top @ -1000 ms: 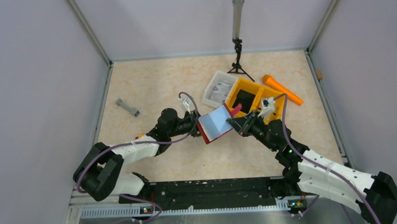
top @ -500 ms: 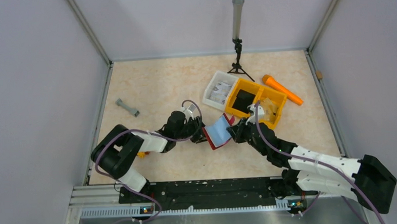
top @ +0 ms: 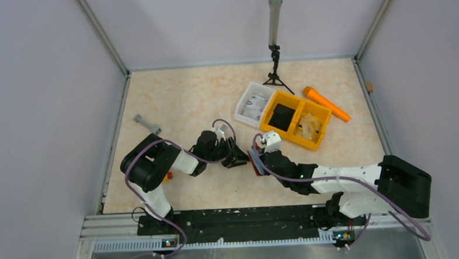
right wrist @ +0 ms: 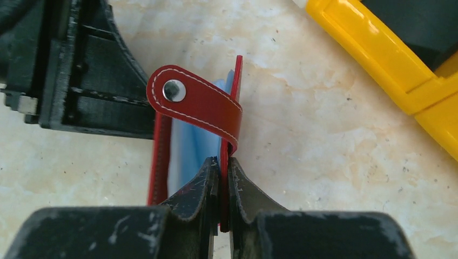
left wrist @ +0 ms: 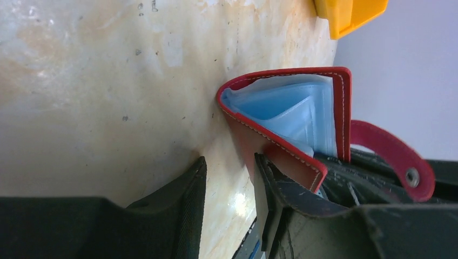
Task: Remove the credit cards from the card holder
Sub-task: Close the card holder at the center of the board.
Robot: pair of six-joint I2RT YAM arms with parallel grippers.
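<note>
both arms have dropped, lowering the wallet (top: 255, 162) to the table (top: 173, 103). our right gripper (right wrist: 224, 164) pinches one cover; our left gripper (left wrist: 229, 167), jaws apart and empty, sits just beside the other.

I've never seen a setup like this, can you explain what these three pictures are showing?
Two black-and-white robot arms are bolted at the edge of a beige table. One picture looks down from overhead; the other two come from a camera on each wrist. The right gripper is pinched shut on one cover of a small dark red folding card holder, which is half open; the left gripper is open beside it. Nearby lie a yellow divided bin, a white tray, an orange tapered stick and a grey dumbbell-shaped piece.
</note>
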